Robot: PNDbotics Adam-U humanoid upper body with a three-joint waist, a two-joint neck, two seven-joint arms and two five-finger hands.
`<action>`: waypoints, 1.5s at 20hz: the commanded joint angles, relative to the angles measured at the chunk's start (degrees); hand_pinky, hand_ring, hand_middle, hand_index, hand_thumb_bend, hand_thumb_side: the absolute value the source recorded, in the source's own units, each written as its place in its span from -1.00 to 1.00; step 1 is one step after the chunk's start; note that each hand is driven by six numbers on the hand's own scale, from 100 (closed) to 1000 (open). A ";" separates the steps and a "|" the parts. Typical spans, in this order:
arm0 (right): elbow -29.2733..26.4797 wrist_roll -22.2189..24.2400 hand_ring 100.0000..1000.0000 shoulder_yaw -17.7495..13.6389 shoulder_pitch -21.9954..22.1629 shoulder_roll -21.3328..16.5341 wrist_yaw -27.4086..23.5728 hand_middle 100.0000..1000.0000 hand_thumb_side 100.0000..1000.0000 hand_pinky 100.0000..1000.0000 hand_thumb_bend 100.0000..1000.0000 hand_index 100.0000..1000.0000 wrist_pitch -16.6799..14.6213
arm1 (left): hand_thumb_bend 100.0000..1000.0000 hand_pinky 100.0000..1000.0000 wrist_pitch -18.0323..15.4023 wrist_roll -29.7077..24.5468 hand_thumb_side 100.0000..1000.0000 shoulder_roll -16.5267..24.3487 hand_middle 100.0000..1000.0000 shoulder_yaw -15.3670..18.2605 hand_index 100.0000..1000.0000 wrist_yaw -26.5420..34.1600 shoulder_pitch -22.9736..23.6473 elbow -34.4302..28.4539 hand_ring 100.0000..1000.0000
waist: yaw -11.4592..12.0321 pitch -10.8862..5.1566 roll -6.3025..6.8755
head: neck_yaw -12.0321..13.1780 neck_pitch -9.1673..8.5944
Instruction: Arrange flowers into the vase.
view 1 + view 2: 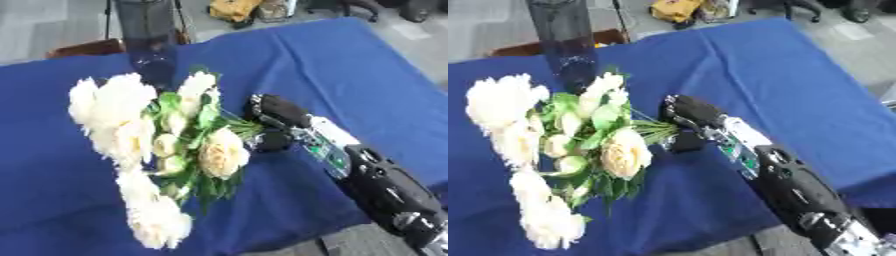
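Gripping the green stems, your black right hand (278, 120) has its fingers curled around the bunch of cream-white artificial flowers with green leaves (166, 145), held above the blue tablecloth (350, 75). Just beyond the blooms stands the tall dark glass vase (566, 45), upright.

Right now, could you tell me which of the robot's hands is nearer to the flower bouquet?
The right. The right hand is curled round the stems of the cream flower bouquet; the left hand shows in neither view.
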 commanded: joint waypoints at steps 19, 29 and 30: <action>-10.79 -4.25 -1.00 -6.01 -0.59 -9.07 -6.11 -1.00 1.00 -1.00 -1.00 -0.93 4.05 | 0.18 -0.36 -0.08 0.72 0.23 0.89 0.14 0.56 0.49 -0.12 0.24 -0.56 0.04 | -1.35 -2.54 -0.81 | -0.01 -0.37; -10.36 -11.10 -1.00 -8.93 -7.30 -18.20 -14.73 -1.00 1.00 -1.00 -1.00 -0.91 5.52 | 0.18 -0.35 -0.07 0.61 0.22 1.44 0.14 0.34 0.48 -0.29 0.80 -0.37 0.04 | -1.15 -4.33 -1.89 | -0.61 -0.38; -9.84 -11.70 -1.00 -9.31 -8.37 -18.38 -15.57 -1.00 1.00 -1.00 -1.00 -0.91 5.76 | 0.18 -0.35 -0.06 0.55 0.22 1.48 0.14 0.27 0.48 -0.30 0.82 -0.35 0.04 | -0.93 -4.49 -2.05 | -0.80 -0.48</action>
